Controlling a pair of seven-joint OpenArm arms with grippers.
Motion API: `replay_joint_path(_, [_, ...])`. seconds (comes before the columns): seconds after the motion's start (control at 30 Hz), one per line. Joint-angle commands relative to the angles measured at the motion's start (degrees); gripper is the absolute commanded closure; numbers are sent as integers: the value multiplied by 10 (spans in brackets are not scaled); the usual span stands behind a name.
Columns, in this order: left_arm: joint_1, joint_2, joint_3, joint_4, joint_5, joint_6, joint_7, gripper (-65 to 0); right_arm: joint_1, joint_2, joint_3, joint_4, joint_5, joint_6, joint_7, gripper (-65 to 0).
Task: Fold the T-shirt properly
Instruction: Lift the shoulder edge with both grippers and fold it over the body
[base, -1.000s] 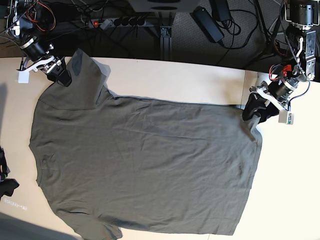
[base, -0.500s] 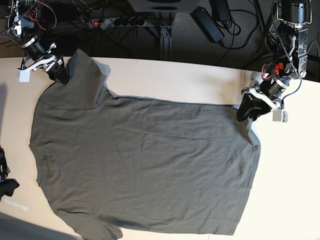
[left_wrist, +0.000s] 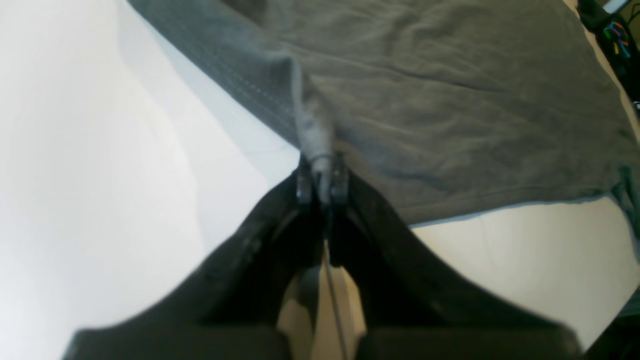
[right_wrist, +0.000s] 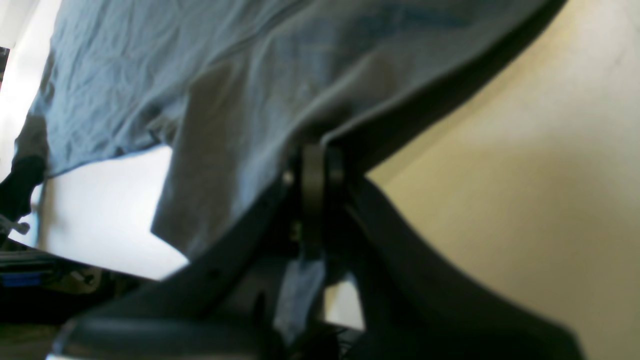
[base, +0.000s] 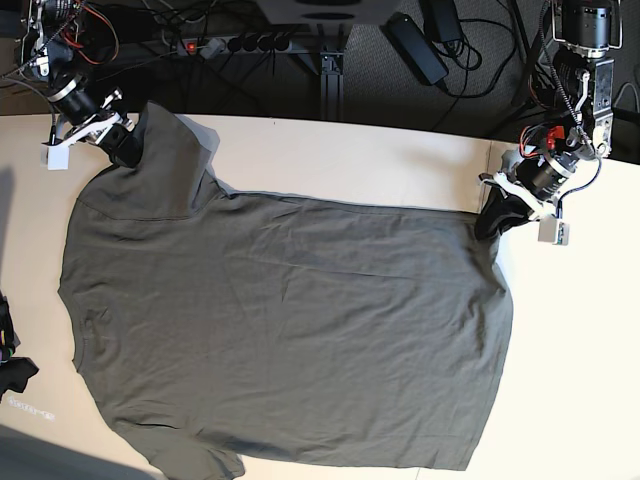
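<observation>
The dark olive-grey T-shirt (base: 290, 330) lies spread flat on the table, collar side towards the base view's left. My left gripper (base: 492, 218) is at the shirt's far right corner. In the left wrist view the left gripper (left_wrist: 320, 176) is shut on a pinched ridge of the T-shirt (left_wrist: 450, 100) at its hem. My right gripper (base: 127, 148) is at the far left sleeve. In the right wrist view the right gripper (right_wrist: 320, 165) is shut on the edge of the T-shirt (right_wrist: 200, 75), which lifts slightly there.
A small black object with coloured bits (base: 12, 362) sits at the table's left edge and also shows in the left wrist view (left_wrist: 612, 30). A power strip (base: 240, 42) and cables lie beyond the table's far edge. A paler sheet (base: 580, 350) covers the table's right part.
Both grippers have shut on the cloth. The left gripper moved slightly inward before it shut, and the right gripper has barely moved.
</observation>
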Motion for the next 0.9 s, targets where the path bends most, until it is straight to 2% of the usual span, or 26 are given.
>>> replay_joint_path(0.0, [-2, -7, 0, 9, -1, -18, 41, 0, -2, 9, 3, 11, -9, 41, -19, 0])
replay_joint_path(0.1, [0, -7, -4, 30, -31, -18, 88, 0, -8, 16, 9, 30, -6, 41, -51, 0])
replay_joint_path(0.2, [11, -11, -12, 65, -51, -18, 118, 0, -31, 28, 24, 61, 8, 42, -56, 0])
replay_joint_path(0.37, [61, -23, -36, 163, -61, -18, 123, 0, -78, 37, 74, 132, 35, 43, -74, 0])
replay_joint_path(0.5, [76, -30, -74, 226, -75, -18, 124, 0, -78, 45, 118, 171, 36, 43, -75, 0])
replay_joint_path(0.7, [24, -46, -82, 234, -71, -18, 126, 0, -14, 110, 127, 177, 9, 43, -75, 0])
replay_joint_path(0.87, [-24, -53, -54, 214, -50, -18, 125, 0, 56, 171, 122, 154, 2, 43, -75, 0])
